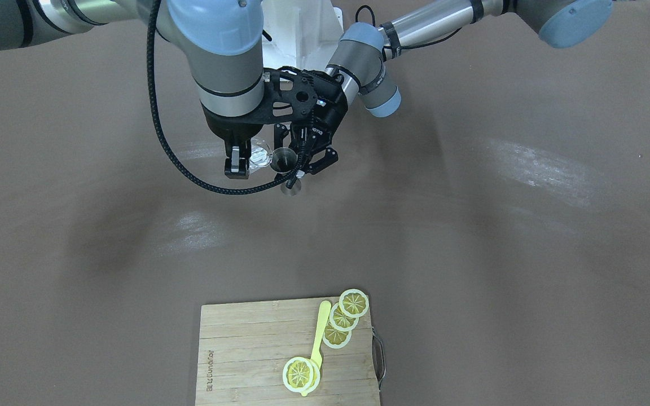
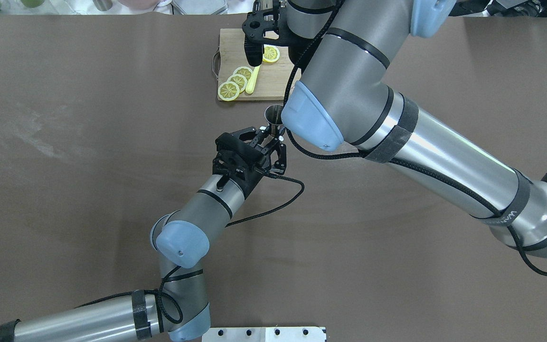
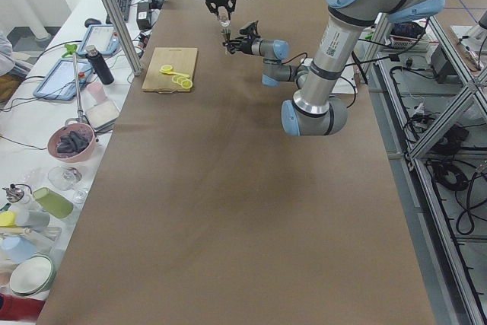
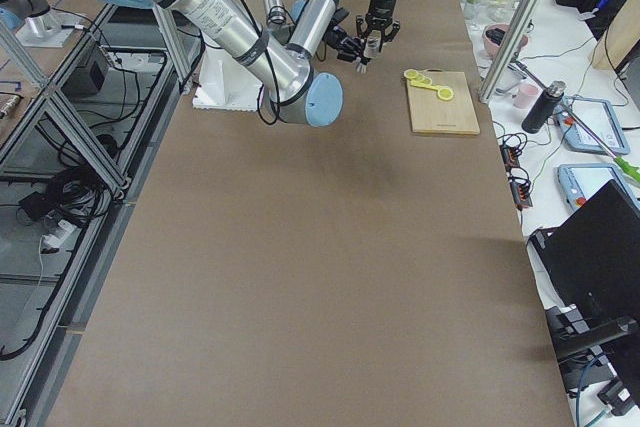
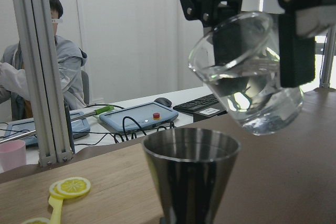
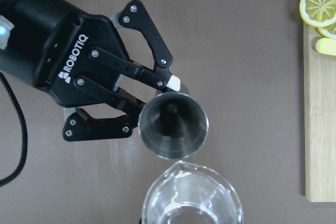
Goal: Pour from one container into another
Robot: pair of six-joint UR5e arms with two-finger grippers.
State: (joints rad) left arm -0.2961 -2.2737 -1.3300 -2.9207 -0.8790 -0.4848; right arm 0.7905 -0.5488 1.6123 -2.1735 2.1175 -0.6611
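Open brown desk (image 1: 471, 225) spreads wide on every side, and a wooden cutting board (image 1: 257, 349) sits near its far edge. The right tool (image 1: 246, 162) is closed on a tilted glass (image 5: 247, 85). The glass's lip is just above the upright jigger (image 6: 173, 124), not touching it. The left tool (image 6: 157, 106) clamps the jigger's waist.

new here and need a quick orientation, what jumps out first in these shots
The right claw holds a tilted clear glass just above the steel jigger, which the left claw grips between the robot's base and the board. On the operators' side, lemon slices lie on a wooden cutting board.
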